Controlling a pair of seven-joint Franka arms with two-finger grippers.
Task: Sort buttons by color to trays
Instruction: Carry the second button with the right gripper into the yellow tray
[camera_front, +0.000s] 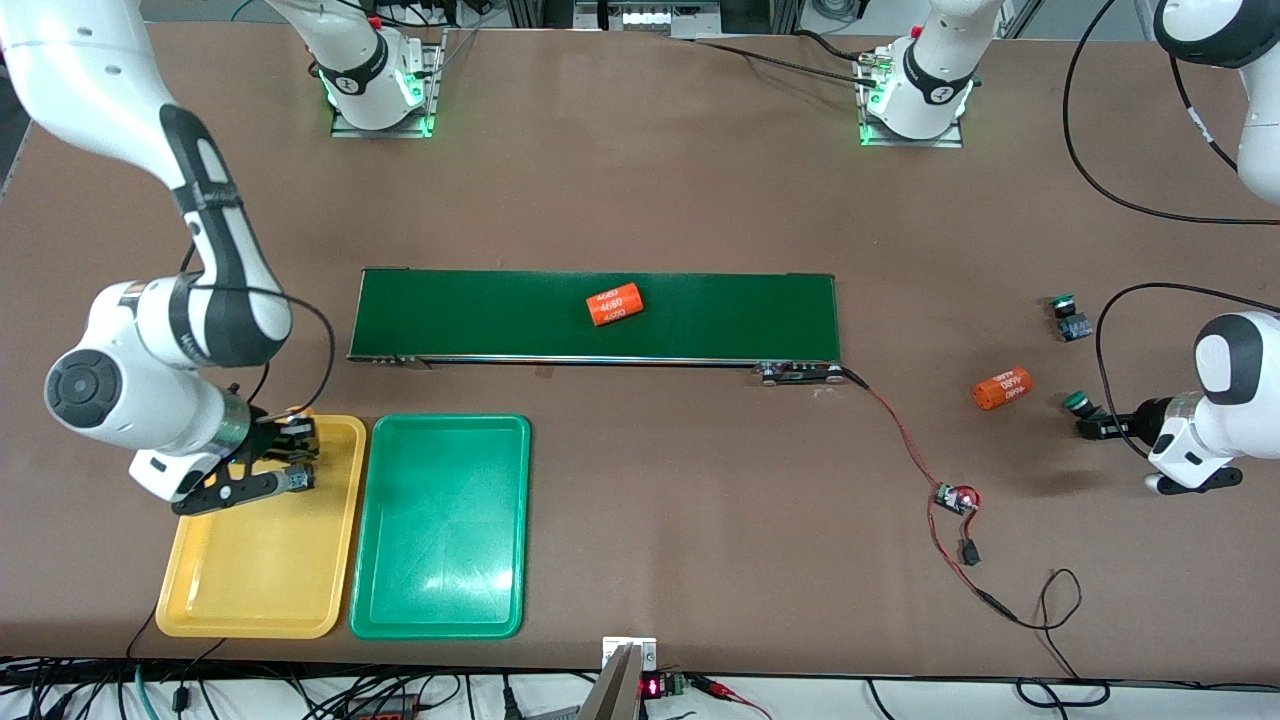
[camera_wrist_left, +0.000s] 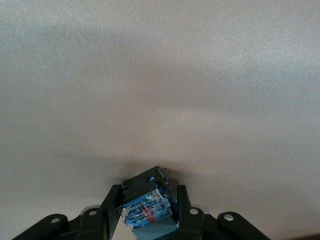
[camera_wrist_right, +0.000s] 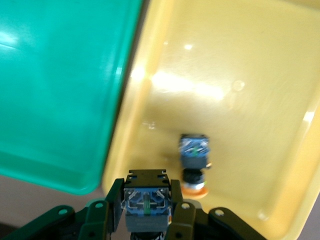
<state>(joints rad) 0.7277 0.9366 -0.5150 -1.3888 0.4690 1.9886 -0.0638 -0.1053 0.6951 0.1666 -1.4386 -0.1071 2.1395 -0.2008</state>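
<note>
Low over the table at the left arm's end, my left gripper (camera_front: 1090, 421) (camera_wrist_left: 147, 190) is shut on the black-and-blue body of a green-capped button (camera_front: 1078, 403) (camera_wrist_left: 148, 210), which sits tilted between the fingers. A second green button (camera_front: 1068, 315) lies on the table, farther from the front camera. My right gripper (camera_front: 290, 458) (camera_wrist_right: 146, 197) hangs over the yellow tray (camera_front: 250, 570) (camera_wrist_right: 240, 65), shut on a button (camera_wrist_right: 146, 200) whose cap is hidden. An orange-capped button (camera_wrist_right: 194, 162) lies in that tray below it. The green tray (camera_front: 440, 530) (camera_wrist_right: 55, 90) sits beside the yellow one.
A long dark-green conveyor belt (camera_front: 480, 315) crosses the middle, with an orange cylinder (camera_front: 614, 304) on it. Another orange cylinder (camera_front: 1002, 389) lies near the left gripper. A red wire runs from the belt to a small circuit board (camera_front: 955, 497).
</note>
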